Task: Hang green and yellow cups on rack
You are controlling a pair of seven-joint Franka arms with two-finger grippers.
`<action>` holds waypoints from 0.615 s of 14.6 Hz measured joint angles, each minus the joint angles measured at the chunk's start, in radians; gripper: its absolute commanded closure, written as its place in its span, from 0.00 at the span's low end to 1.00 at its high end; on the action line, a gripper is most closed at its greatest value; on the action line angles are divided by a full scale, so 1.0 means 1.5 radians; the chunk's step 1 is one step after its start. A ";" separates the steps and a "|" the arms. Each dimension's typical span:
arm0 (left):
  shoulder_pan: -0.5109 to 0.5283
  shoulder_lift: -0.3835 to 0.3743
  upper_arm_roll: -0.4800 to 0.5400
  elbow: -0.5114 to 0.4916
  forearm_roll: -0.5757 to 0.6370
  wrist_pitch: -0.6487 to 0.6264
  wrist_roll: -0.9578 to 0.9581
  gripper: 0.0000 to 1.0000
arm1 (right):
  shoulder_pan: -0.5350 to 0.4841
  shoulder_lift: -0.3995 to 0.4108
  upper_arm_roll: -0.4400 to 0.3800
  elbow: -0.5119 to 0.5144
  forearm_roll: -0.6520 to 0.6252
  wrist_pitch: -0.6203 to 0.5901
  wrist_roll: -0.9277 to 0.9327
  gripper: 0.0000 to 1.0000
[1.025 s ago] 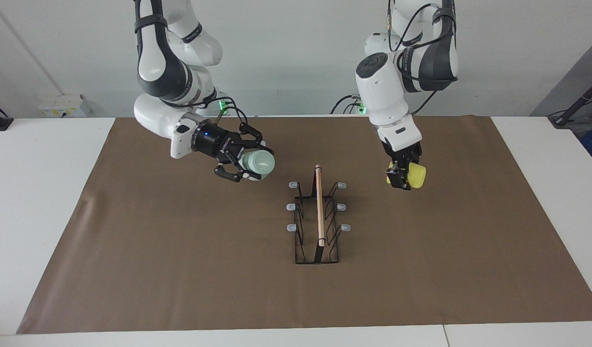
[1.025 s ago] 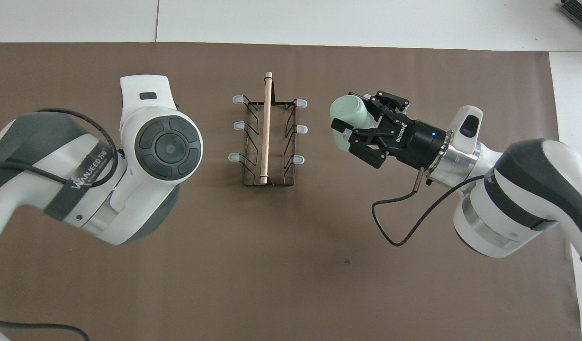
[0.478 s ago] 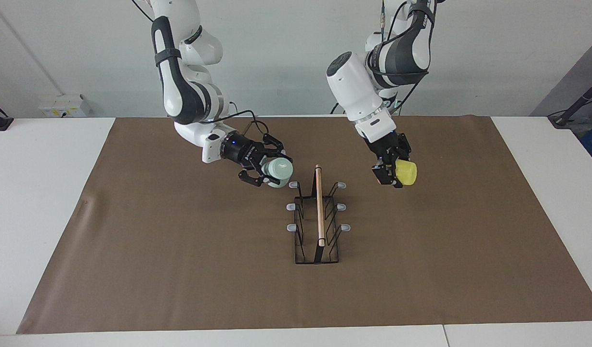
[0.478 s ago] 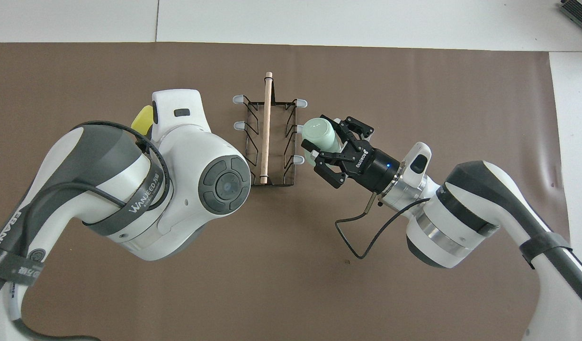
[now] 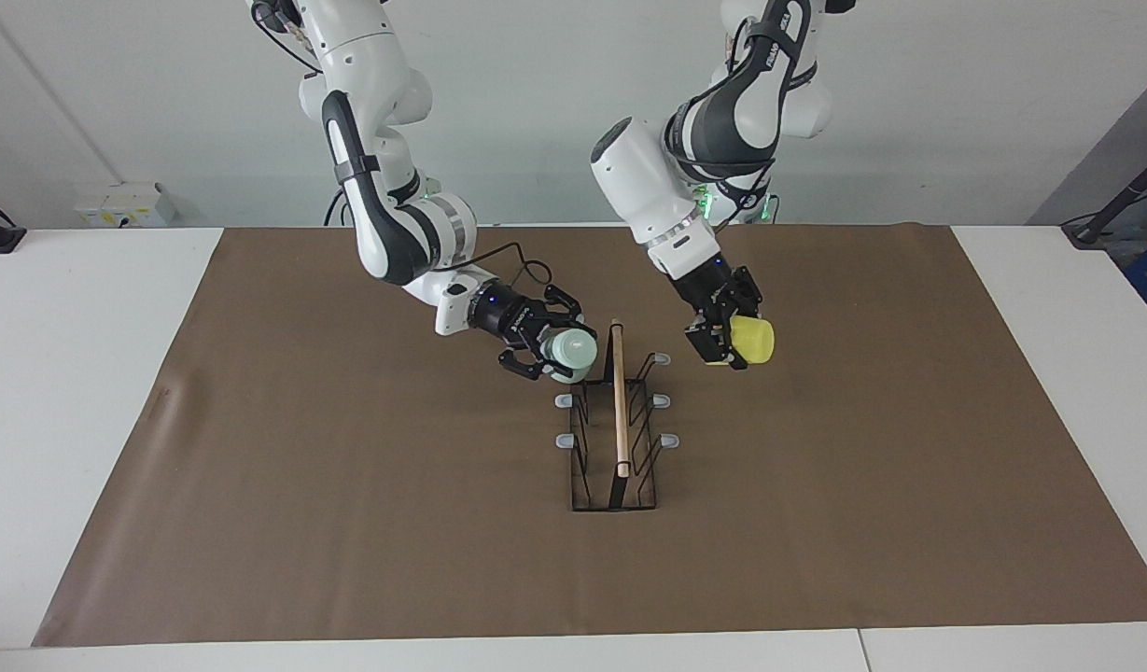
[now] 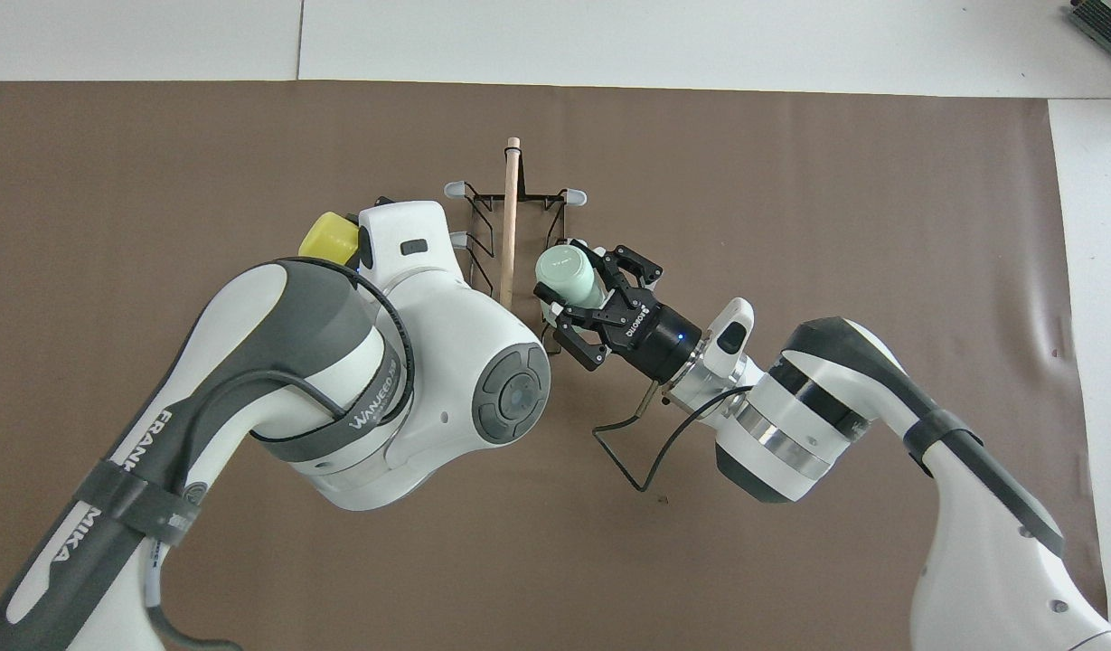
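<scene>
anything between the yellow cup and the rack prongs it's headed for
Nothing visible but the gripper holding it. The left end effector holds the yellow cup in the air beside the rack, with the gripper itself between it and the nearest prongs.

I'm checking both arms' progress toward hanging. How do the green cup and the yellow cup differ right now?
The green cup is pale mint; the yellow cup is bright yellow. The green cup is in the right gripper, the yellow cup in the left gripper. The green cup is right at the rack, over its prongs nearest the robots; the yellow cup hangs in the air clear of the rack, toward the left arm's end. Both are similar tapered cups, gripped and not yet hung.
</scene>
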 measured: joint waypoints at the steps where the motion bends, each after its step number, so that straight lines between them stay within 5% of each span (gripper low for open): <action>1: -0.005 0.009 0.000 0.000 0.014 -0.003 -0.014 1.00 | 0.000 0.005 0.000 0.002 0.000 0.000 0.000 1.00; 9: -0.044 0.024 0.000 0.000 0.027 -0.018 -0.041 1.00 | 0.000 0.078 -0.003 -0.009 0.007 -0.060 -0.092 1.00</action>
